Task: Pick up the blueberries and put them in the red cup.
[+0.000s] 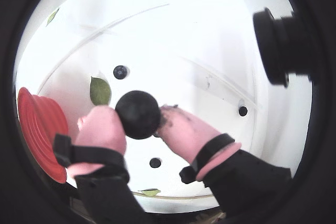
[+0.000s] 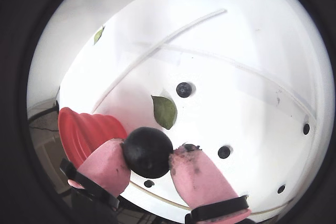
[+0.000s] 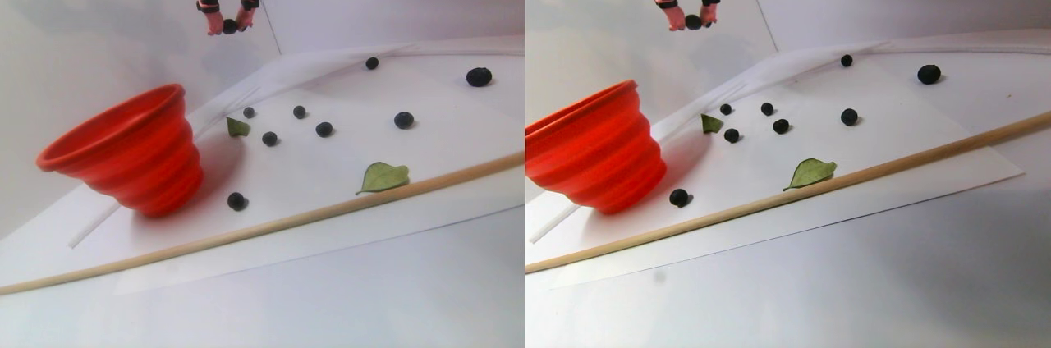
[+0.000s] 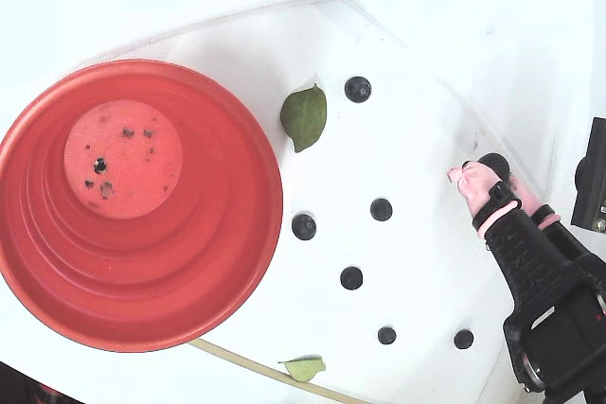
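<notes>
My gripper (image 1: 137, 116) is shut on one dark blueberry (image 1: 137, 113), pinched between its two pink fingertips (image 2: 107, 163) high above the white sheet. The stereo pair view shows the gripper (image 3: 229, 26) well above and behind the red cup (image 3: 123, 151). In the fixed view the gripper (image 4: 492, 172) is at the right, far from the red cup (image 4: 232, 234) at the left, whose pale bottom is dark-speckled. Several loose blueberries (image 4: 381, 208) lie on the sheet between them. The red cup (image 1: 42, 127) is at the left edge of both wrist views.
Two green leaves (image 4: 304, 116) (image 4: 303, 366) lie on the white sheet near the cup. A long wooden stick (image 3: 328, 208) runs along the sheet's front edge. A black camera body (image 1: 281, 45) sits beside the gripper at the right.
</notes>
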